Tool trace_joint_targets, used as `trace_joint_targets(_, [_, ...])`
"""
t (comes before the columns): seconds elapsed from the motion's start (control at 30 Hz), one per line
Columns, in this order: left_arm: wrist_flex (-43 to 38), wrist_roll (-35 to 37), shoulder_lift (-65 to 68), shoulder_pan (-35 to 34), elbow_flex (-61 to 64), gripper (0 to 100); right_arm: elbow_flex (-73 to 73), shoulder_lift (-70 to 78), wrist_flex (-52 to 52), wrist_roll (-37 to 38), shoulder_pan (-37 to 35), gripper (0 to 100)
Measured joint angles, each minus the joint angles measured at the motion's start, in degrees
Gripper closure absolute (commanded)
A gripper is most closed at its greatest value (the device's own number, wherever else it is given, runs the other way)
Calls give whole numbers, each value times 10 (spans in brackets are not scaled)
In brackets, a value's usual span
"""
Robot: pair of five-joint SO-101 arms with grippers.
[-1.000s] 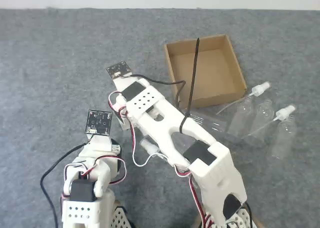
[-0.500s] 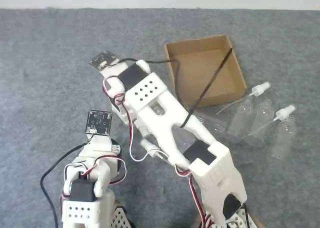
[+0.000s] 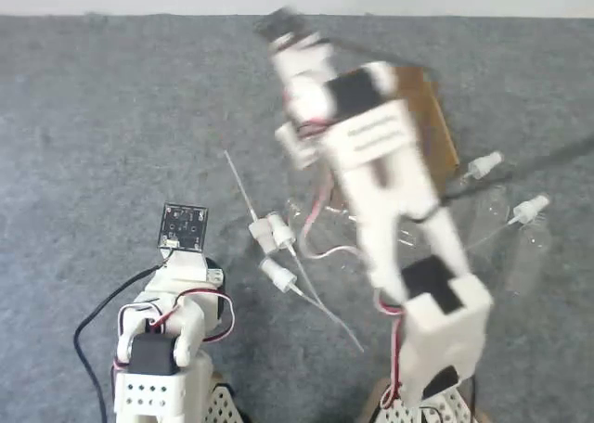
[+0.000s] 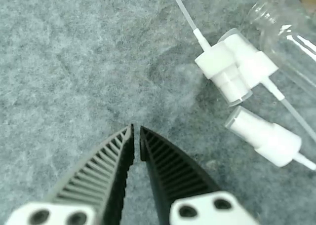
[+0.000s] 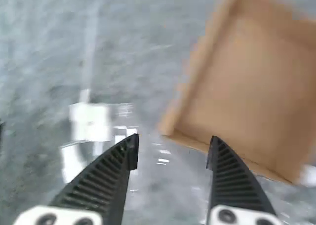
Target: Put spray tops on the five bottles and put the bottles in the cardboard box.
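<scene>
At table left, left arm: I see it folded low near the front edge, on the grey mat.
Left gripper: my wrist view looks down at a slant on the mat; the jaws are almost together, a thin slit between the tips, with nothing in them.
Loose spray tops: I count three white ones on the mat between the two arms. Two lie side by side and touching; the third lies just beside that pair. All are near the left gripper's tips but apart from them.
Dip tubes: thin, pale, running out from the loose tops across the mat.
Open bottle: clear, on its side, no top on the neck, just beside the pair of tops.
Right arm: stretched up the middle of the table toward the far side, over the box.
Right gripper: jaws part open and empty, hanging above the box's near corner and the mat beside it.
Cardboard box: brown, open side up; I can make out nothing inside. In the high view its right wall shows past the arm.
Bottles: clear, lying together right of the right arm and near the box.
Other spray tops: two lie loose by those bottles.
</scene>
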Motion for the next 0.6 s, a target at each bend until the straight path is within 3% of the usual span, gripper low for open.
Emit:
trace_joint_targets(0.27, [0,0,0,0,0,988,63,-91,0,83,240,803])
trace_joint_targets(0.6, [0,0,0,0,0,988,109,-21,-35,131,478,803])
